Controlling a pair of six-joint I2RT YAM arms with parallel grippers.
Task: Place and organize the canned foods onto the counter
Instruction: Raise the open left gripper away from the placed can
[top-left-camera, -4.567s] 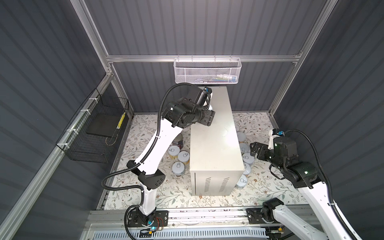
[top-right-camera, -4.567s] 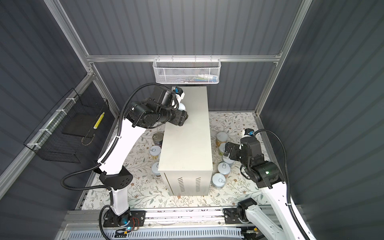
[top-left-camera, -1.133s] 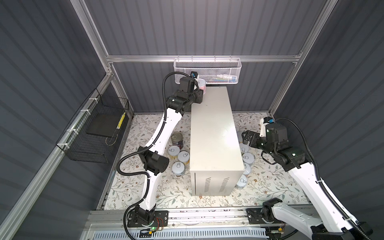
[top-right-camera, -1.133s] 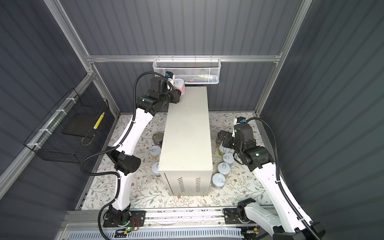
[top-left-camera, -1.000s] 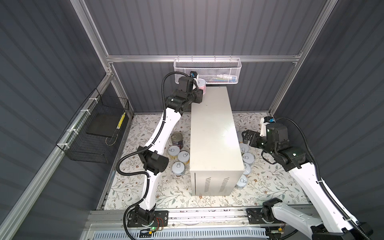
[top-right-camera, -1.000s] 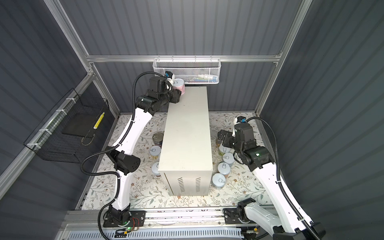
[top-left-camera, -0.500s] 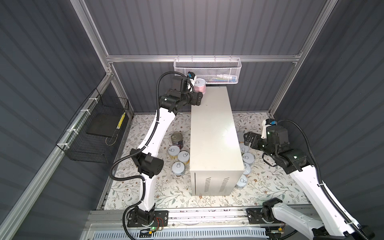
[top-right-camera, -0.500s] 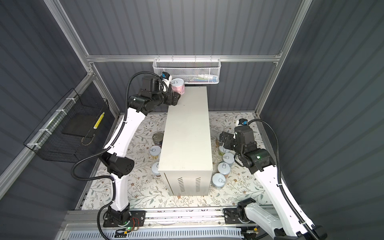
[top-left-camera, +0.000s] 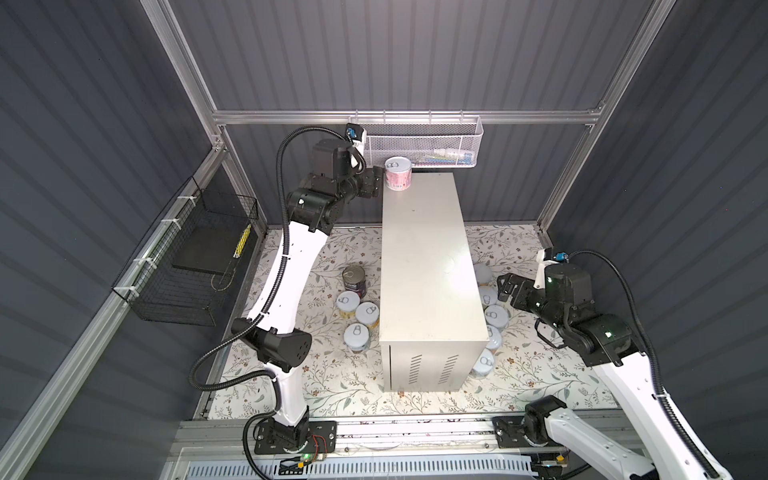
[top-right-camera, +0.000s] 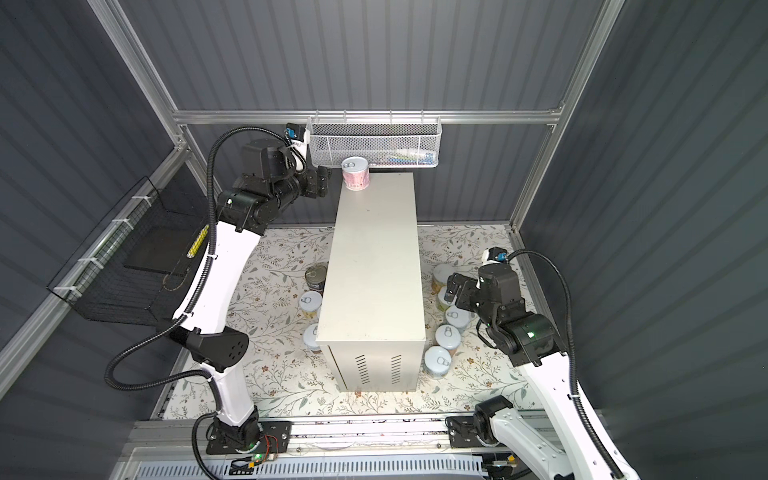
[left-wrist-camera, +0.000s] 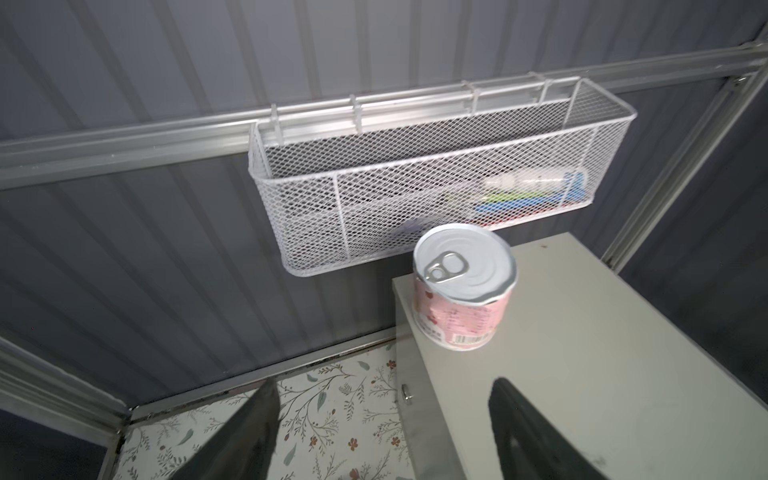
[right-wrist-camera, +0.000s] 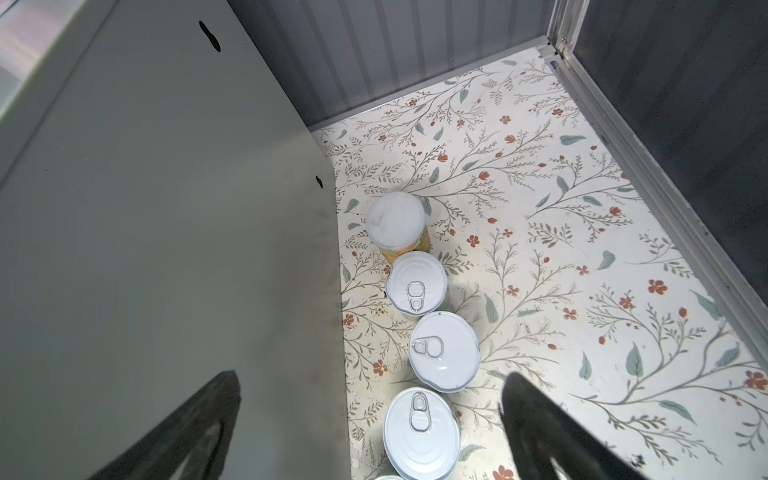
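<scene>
Pink can (left-wrist-camera: 463, 291) stands on counter (left-wrist-camera: 582, 374); wrist views best show left end effector (left-wrist-camera: 384, 388) and right end effector (right-wrist-camera: 372, 376) apart.

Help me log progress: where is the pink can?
In both top views the pink can stands upright on the far left corner of the counter, just below the white mesh basket.

Your left arm (top-left-camera: 297, 257) stands stretched tall, its forearm bent over forward, and the left gripper (top-left-camera: 376, 185) at its end points level, toward your right. In the left wrist view its fingers (left-wrist-camera: 249, 428) stand apart with nothing between them. Your right arm (top-left-camera: 623, 382) is folded low. Behind the right gripper (top-left-camera: 505, 286) the wrist tilts downward, and the jaws are spread wide and empty.
</scene>
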